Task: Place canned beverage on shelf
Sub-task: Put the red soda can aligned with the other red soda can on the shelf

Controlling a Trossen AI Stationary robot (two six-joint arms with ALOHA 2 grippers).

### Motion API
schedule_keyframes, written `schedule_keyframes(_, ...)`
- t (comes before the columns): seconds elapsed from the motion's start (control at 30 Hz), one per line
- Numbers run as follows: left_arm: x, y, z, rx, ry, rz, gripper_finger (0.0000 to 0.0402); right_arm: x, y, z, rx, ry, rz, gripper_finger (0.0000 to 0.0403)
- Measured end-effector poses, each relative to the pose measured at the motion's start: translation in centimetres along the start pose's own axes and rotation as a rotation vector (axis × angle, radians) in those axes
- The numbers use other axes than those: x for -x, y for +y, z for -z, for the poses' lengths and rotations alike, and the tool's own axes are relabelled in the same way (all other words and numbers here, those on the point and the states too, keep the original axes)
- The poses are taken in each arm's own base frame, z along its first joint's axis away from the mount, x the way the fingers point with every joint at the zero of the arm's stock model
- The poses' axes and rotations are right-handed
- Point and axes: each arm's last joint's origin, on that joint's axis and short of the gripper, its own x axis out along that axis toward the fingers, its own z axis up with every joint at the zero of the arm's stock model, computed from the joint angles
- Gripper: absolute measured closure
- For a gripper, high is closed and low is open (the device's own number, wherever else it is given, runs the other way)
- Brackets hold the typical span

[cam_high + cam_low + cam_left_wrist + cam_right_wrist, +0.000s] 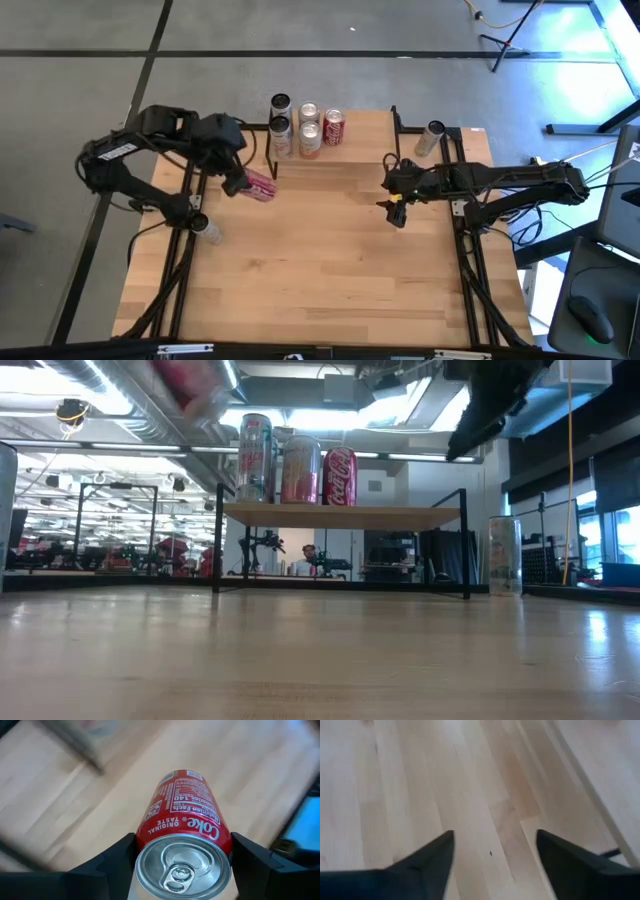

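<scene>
Progress: several cans already stand on the shelf; I have one red cola can clamped in the left claw, lifted off the surface beside the shelf, placement still to do. Can tilted, long axis slanting, lid toward the wrist. Right claw open, empty, over the surface.

On the red can in your left wrist view you can read "Coke", "ORIGINAL TASTE" and "Nutrition Facts" with "140". In the low view, the red can on the shelf carries the Coca-Cola script.
</scene>
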Motion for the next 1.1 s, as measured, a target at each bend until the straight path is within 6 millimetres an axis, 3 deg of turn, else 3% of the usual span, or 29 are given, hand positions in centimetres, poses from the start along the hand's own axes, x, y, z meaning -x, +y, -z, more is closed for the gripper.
schedule_keyframes(0.17,0.0,-4.3,-1.5,-0.117,-0.08,0.051,0.0159,1.8,0.1,-2.4,0.013,-0.134,-0.002,0.0265)
schedule_keyframes(0.4,-2.6,-9.3,-5.0,-0.284,-0.146,0.083,0.0159,4.5,0.6,-5.9,0.085,-0.392,-0.107,0.0392)
schedule_keyframes(0.67,-3.8,-12.4,-8.0,-0.422,-0.25,0.163,0.016,4.7,1.0,-7.2,0.08,-0.507,-0.164,0.0379)
schedule_keyframes(1.1,-3.1,-13.0,-9.3,-0.434,-0.408,0.163,0.016,3.0,1.4,-7.0,0.089,-0.42,-0.184,0.0399)
